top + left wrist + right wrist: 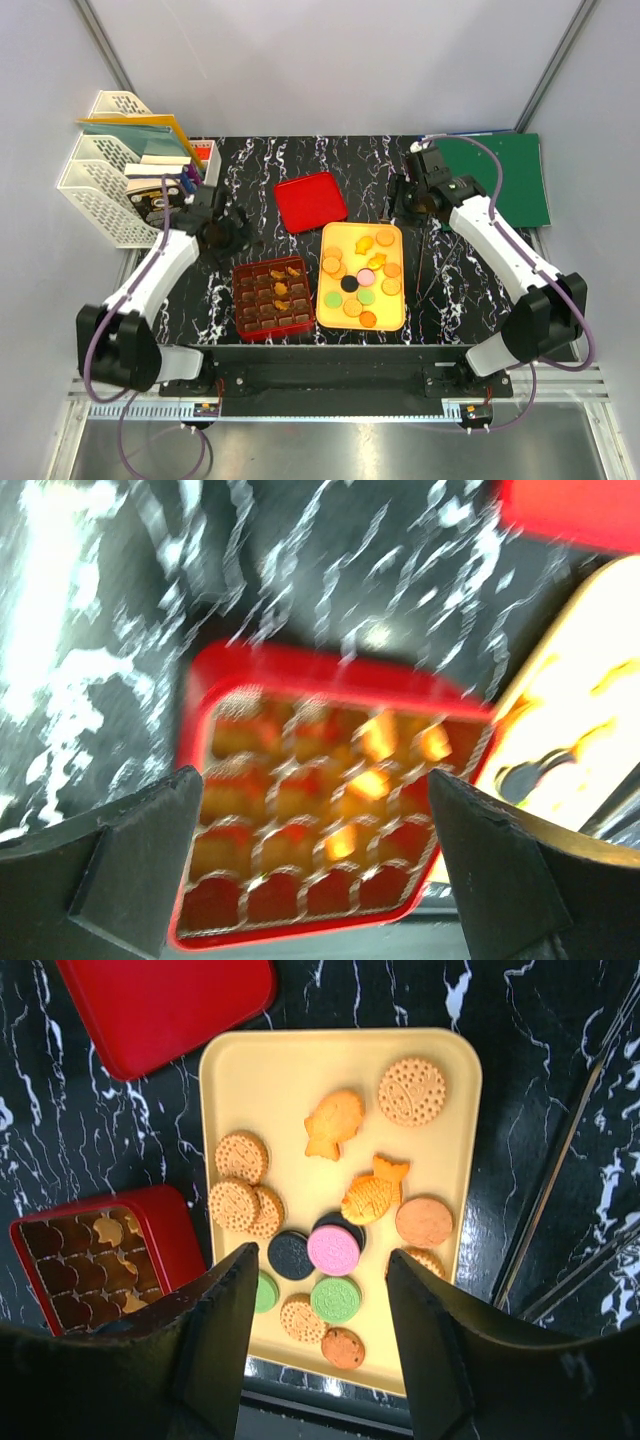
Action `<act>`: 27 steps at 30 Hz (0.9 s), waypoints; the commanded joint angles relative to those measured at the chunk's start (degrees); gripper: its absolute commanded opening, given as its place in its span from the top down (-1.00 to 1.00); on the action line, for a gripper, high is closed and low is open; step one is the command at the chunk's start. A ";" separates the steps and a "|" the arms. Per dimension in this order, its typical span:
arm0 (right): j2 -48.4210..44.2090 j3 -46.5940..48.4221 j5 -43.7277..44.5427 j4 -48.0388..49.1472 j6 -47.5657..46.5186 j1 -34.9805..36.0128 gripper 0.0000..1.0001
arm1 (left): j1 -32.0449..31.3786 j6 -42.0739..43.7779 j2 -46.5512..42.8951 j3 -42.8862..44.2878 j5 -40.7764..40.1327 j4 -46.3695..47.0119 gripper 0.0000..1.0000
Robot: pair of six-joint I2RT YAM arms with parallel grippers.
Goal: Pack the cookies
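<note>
Several cookies (362, 280) lie on a yellow tray (395, 320): round orange ones, two fish-shaped ones, and green, pink and black ones. The right wrist view shows a pink cookie (333, 1250), a black one (291, 1255) and a green one (335, 1300) on the tray (250, 1070). A red grid box (272, 298) left of the tray holds a few orange cookies (370, 780). My left gripper (235, 238) hovers open and empty above the box's (330, 670) far-left side. My right gripper (398, 200) hovers open and empty (322, 1260) beyond the tray's far edge.
A red lid (310, 200) lies flat behind the box and tray. White file racks with folders (100, 180) stand at the far left. A green folder (510, 175) lies at the far right. Thin sticks lie right of the tray.
</note>
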 commanded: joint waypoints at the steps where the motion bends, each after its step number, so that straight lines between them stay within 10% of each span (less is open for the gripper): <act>1: -1.14 -0.11 -0.57 5.50 -1.76 0.42 -0.22 | -3.00 2.00 10.23 12.62 0.23 6.61 -0.98; 6: -2.10 -8.09 -3.29 12.69 0.18 1.39 -0.22 | -5.56 6.40 25.85 30.11 -4.52 4.15 -0.93; 11: -3.68 -10.49 -2.95 14.11 0.71 1.39 -0.19 | -5.56 6.05 35.55 41.28 -7.68 2.91 -0.47; 27: -1.93 -6.45 -1.09 9.29 -0.96 1.39 -0.19 | -3.63 1.13 53.84 48.68 -6.98 5.02 -0.20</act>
